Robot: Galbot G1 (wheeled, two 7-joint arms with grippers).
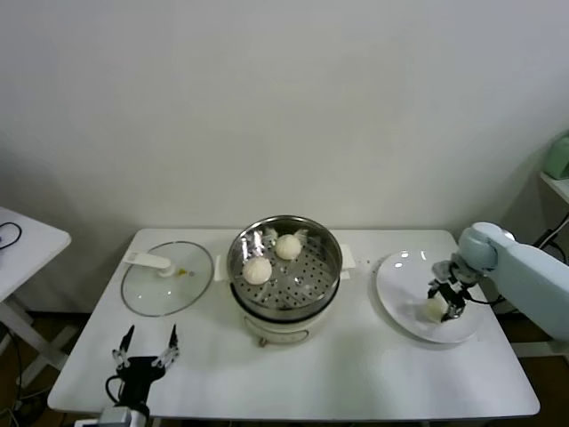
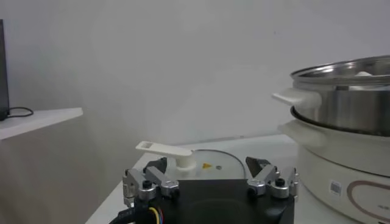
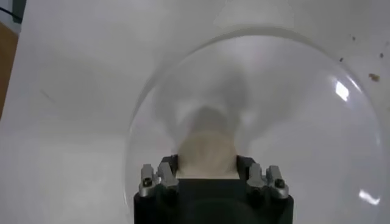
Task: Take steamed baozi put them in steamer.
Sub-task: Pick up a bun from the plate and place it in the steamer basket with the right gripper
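The steamer (image 1: 331,267), a shiny steel pot with a perforated floor on a white base, stands mid-table and holds two steamed baozi (image 1: 257,269) (image 1: 287,246). It also shows in the left wrist view (image 2: 347,103). My right gripper (image 1: 447,298) is down over the white plate (image 1: 404,276) at the right, shut on a third cream-white baozi (image 1: 434,310). In the right wrist view this baozi (image 3: 207,152) fills the gap between my right gripper's (image 3: 207,173) fingers, low over the plate (image 3: 292,122). A fourth baozi is not visible. My left gripper (image 1: 145,345) is parked open and empty at the front left.
The flat glass lid (image 1: 169,280) with a white handle lies left of the steamer, just beyond my left gripper (image 2: 207,173) in the left wrist view, where the lid (image 2: 207,159) shows too. A small white side table (image 1: 27,240) stands at the far left.
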